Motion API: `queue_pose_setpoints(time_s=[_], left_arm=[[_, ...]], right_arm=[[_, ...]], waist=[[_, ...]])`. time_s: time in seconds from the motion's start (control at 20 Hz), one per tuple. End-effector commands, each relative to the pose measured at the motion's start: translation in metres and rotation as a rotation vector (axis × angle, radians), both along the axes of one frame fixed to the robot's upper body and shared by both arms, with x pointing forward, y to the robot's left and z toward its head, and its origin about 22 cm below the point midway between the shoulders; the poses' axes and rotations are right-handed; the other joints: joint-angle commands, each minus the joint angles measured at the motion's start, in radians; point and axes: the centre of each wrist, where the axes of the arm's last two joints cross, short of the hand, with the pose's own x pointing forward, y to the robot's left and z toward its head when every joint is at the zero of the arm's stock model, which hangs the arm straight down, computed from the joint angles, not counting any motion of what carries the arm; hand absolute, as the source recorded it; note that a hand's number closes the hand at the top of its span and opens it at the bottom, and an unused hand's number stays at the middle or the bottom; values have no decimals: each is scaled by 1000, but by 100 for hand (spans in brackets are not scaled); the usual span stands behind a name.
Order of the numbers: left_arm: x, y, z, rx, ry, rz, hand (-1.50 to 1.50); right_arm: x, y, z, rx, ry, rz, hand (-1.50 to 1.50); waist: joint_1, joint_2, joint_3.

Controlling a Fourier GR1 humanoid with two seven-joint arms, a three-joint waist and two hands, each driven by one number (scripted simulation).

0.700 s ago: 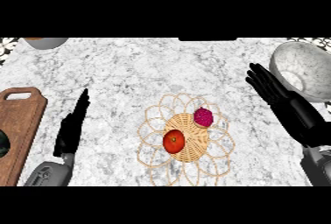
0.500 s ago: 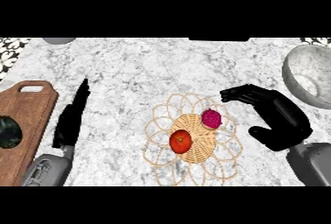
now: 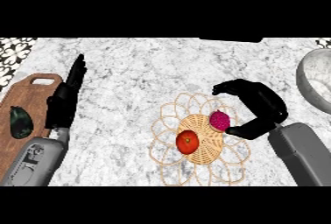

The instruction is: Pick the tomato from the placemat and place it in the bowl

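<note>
Tomato is sitting on the tight-woven middle of the wicker placemat, low and a little right of centre in the head view. A magenta fruit is lying just beside it, up and to the right; whether the two are touching I cannot tell. The right hand is hovering over the mat's right side, cupped in a wide C and gripping nothing. Its fingers are arching toward the mat's upper loops and its thumb is lying just beside the magenta fruit, nearer to that than to the tomato. The left hand is resting at the left of the frame, fingers straight and pointing up, beside a wooden cutting board that is carrying a dark green oval thing. The bowl is showing at the upper right edge, cut off by the frame and well apart from the tomato.

Judging by its round, glossy skin, the tomato is probably going to be light, a little slippery, ready to roll and easy to bruise. The best hold looks like one across its widest part from above, thumb opposite fingers, keeping clear of the crowded side facing the magenta fruit. The mat looks light and may be dragging along.

No brand, label or writing is showing anywhere.
</note>
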Motion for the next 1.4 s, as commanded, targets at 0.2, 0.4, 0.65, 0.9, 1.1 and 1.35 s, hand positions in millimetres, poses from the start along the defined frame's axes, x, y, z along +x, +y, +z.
queue_pose_setpoints(time_s=[0.2,0.4,0.65,0.9,1.1,1.35], left_arm=[[-6,2,11,-3,6,17,0],[-12,7,17,-5,17,15,0],[-10,3,20,-3,12,32,0],[-14,5,19,-3,14,59,0],[-29,24,27,16,23,69,0],[-28,24,34,13,20,69,0]], right_arm=[[48,-9,42,-186,-248,223,-150],[52,14,54,-395,-338,311,-150],[67,44,87,-652,-441,378,-150],[55,99,75,-746,-502,532,-150],[54,104,65,-776,-498,604,-150],[38,119,52,-866,-529,664,-150]], waist=[[-8,-10,-4],[-19,-16,-5],[-32,-16,-7],[-57,-22,-7],[-57,-25,-7],[-70,-26,-7]])
